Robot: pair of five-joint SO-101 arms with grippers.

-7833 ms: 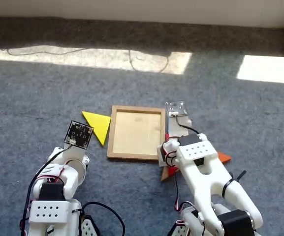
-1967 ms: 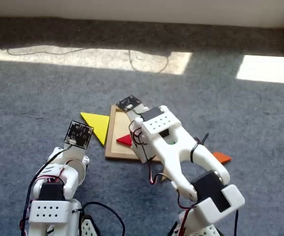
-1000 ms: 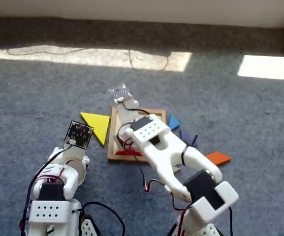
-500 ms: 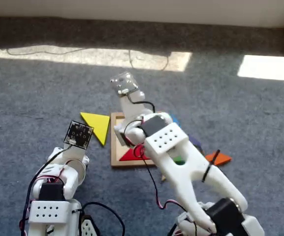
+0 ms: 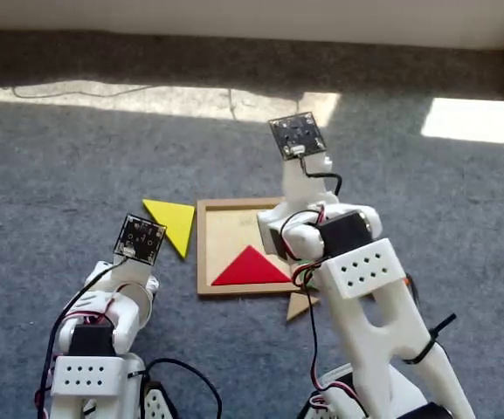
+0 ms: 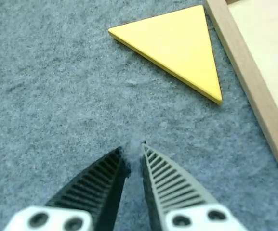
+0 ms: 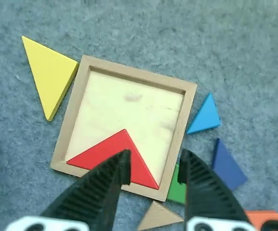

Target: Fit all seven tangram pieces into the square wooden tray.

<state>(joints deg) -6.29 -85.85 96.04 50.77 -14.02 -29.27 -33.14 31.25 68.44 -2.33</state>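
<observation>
Lifted up and back from over the square wooden tray since half a second ago, the right arm is now being held high. The red triangle, which was being carried in earlier, is lying released inside the tray. Its long side is resting along the tray edge nearest the arms, and its apex is pointing toward the tray's middle. No change is being shown by the left arm.

The right gripper is being held above the tray's right side, with its fingers partly open and nothing between them. The left gripper is being held low over the grey carpet, on the yellow triangle's side of the tray. Its fingers are almost together and are gripping nothing.

The yellow triangle is lying just beside the tray, apart from its rim. On the opposite side of the tray the light blue triangle, the dark blue triangle and the orange piece are lying on the carpet. The green piece is lying close against the rim there, partly hidden by a finger. The tan triangle is lying near the tray's corner.

One piece of seven is judged to be placed, so the first placement is being completed and six pieces are left. The yellow triangle seems the likely next piece. For that, the left fingers would have to be opened and lowered astride its edge. It would then have to be turned so that its long side meets a free tray edge.
</observation>
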